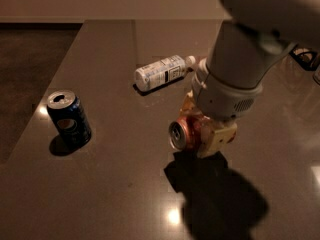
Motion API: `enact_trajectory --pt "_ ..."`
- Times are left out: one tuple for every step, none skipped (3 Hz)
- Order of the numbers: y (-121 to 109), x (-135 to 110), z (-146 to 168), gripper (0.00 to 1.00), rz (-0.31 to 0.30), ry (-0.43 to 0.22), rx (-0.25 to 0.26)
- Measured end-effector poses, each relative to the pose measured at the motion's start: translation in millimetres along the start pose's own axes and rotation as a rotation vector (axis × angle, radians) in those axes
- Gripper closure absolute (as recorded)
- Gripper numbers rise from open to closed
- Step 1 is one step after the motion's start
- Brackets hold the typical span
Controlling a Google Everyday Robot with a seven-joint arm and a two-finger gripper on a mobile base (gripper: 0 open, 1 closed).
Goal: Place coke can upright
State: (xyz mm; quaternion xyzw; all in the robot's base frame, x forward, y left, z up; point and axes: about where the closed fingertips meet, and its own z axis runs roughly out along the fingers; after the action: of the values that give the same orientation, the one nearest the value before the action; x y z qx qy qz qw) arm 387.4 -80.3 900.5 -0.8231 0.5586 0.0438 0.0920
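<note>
The coke can [184, 132], red-orange with a silver end, lies horizontal with its silver top facing the camera, held just above the dark tabletop [125, 194] at the middle. My gripper [202, 131] hangs from the white arm coming down from the upper right and is shut on the can, its cream-coloured fingers [216, 139] clamped on the can's sides. The can casts a shadow on the table right below it.
A dark blue Pepsi can [69, 118] stands upright at the left. A clear plastic bottle [162, 72] with a white label lies on its side behind the gripper. A dark wire object [305, 56] sits at the right edge. The table's left edge runs diagonally.
</note>
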Motion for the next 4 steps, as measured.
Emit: enact_trajectory --pt "-25.5 10.8 -27.2 1.00 0.115 -0.248 0.019" --pt "-38.4 12.0 -36.4 1.00 0.188 -0.402 0.063" --pt "-47.0 14.9 -40.2 1.00 0.295 -0.501 0.139" --pt "-59.4 22.2 -39.2 1.00 0.421 -0.605 0.230"
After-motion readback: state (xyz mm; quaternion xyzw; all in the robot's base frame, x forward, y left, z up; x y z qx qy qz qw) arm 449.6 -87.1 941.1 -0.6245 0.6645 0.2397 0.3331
